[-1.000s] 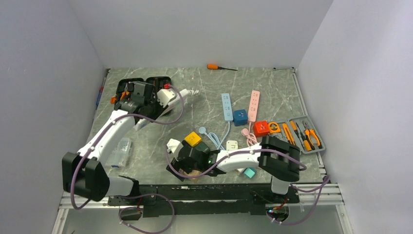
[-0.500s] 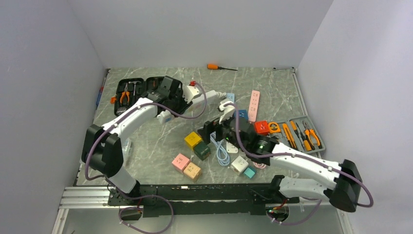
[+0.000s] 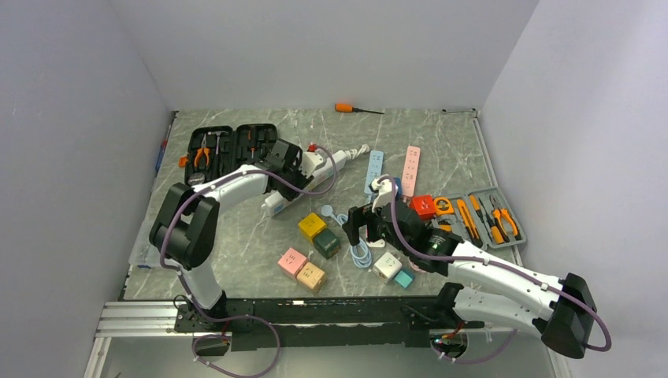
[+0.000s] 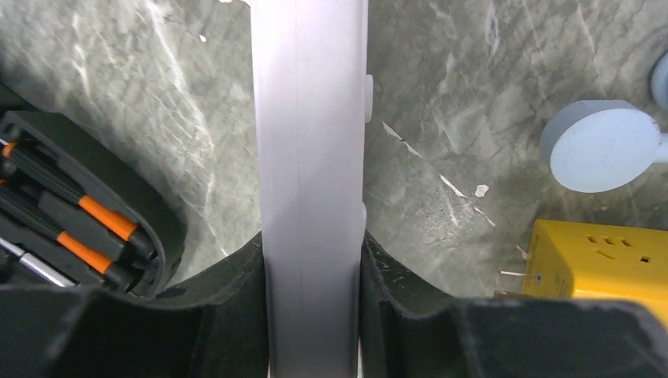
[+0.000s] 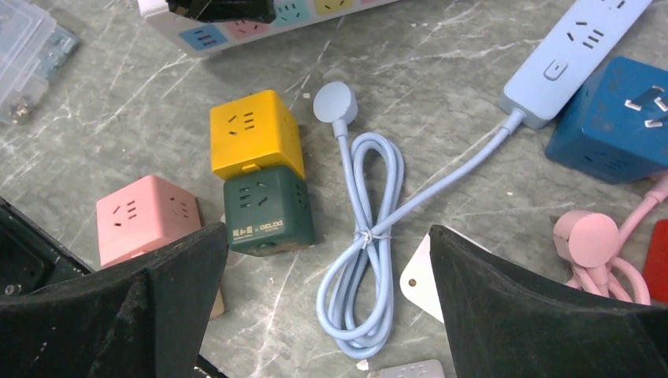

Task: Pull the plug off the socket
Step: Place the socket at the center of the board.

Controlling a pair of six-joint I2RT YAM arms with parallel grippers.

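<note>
My left gripper [image 4: 313, 240] is shut on the socket, a long white power strip [image 4: 311, 118], with a black finger pressing each of its sides. From above, the left gripper [image 3: 290, 175] holds the strip [image 3: 276, 205] at the table's middle left. In the right wrist view the strip [image 5: 206, 37] shows coloured outlets. A black piece sits on it at the top edge; plug or left finger, I cannot tell. My right gripper [image 5: 328, 232] hangs open over a coiled light-blue cable [image 5: 370, 236], touching nothing, and from above it [image 3: 362, 224] is right of the strip.
Yellow [image 5: 254, 134], dark green [image 5: 266, 209] and pink [image 5: 146, 216] cube sockets lie left of the cable. A blue strip [image 5: 579, 47], a blue cube [image 5: 622, 118] and a pink plug [image 5: 587, 236] lie right. A black tool case [image 3: 228, 142] lies back left, a grey tool tray [image 3: 484, 216] at the right.
My left arm has swung rightward, carrying the white strip toward the middle. My right arm has unfolded from the near edge and now reaches over the blue cable.
</note>
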